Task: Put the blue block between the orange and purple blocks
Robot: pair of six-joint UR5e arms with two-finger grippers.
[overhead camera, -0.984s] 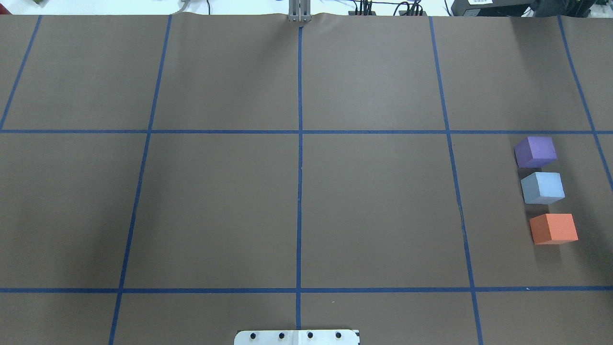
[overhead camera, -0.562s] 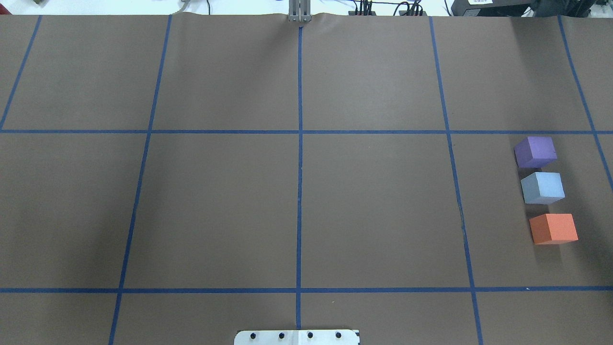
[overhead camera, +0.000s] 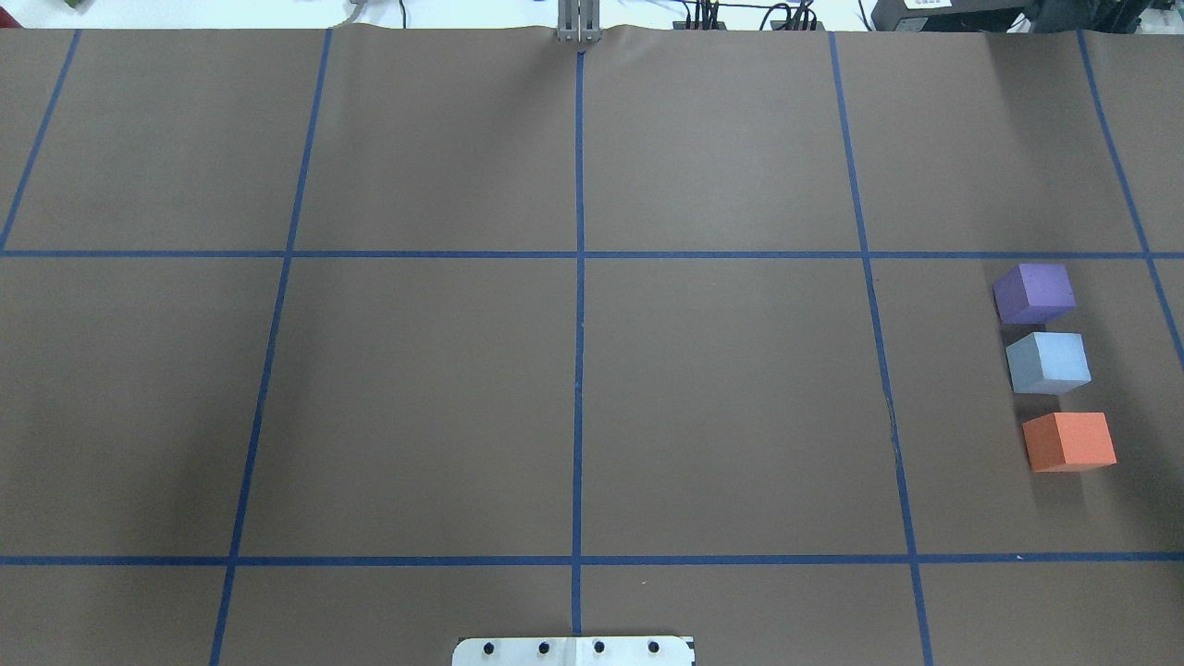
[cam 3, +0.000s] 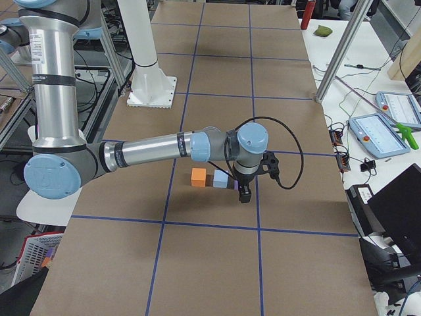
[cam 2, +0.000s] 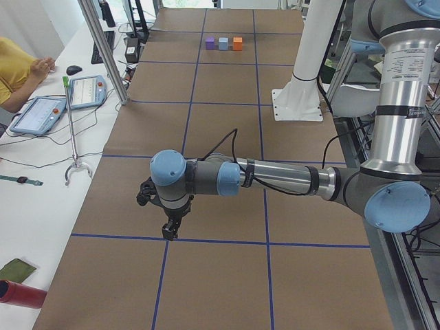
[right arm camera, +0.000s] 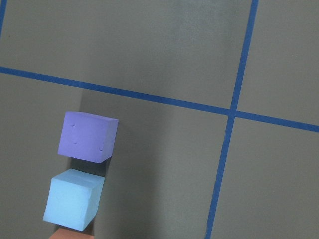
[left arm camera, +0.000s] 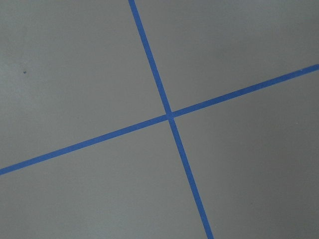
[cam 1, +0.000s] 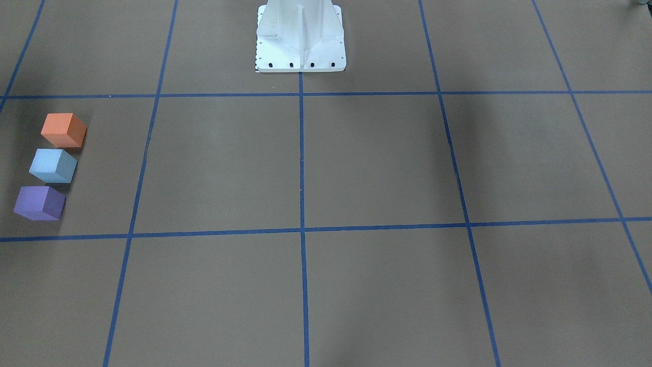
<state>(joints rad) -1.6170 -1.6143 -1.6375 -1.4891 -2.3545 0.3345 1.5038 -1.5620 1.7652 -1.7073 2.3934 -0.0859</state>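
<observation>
Blue block [overhead camera: 1048, 363]: pale matte cube, flat on worktop [overhead camera: 416, 388] near right edge, midway along it. Purple block [overhead camera: 1034, 293] just beyond, orange block [overhead camera: 1069, 441] just nearer robot; narrow gaps, loose row. Placement looks done. Right pincer [cam 3: 244, 193] hangs by purple end, left pincer [cam 2: 168, 229] near left edge; spread or pressed, cannot tell.

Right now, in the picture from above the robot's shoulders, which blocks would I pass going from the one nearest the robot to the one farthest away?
Orange block → blue block → purple block, all in a row on the right side of the table.
</observation>
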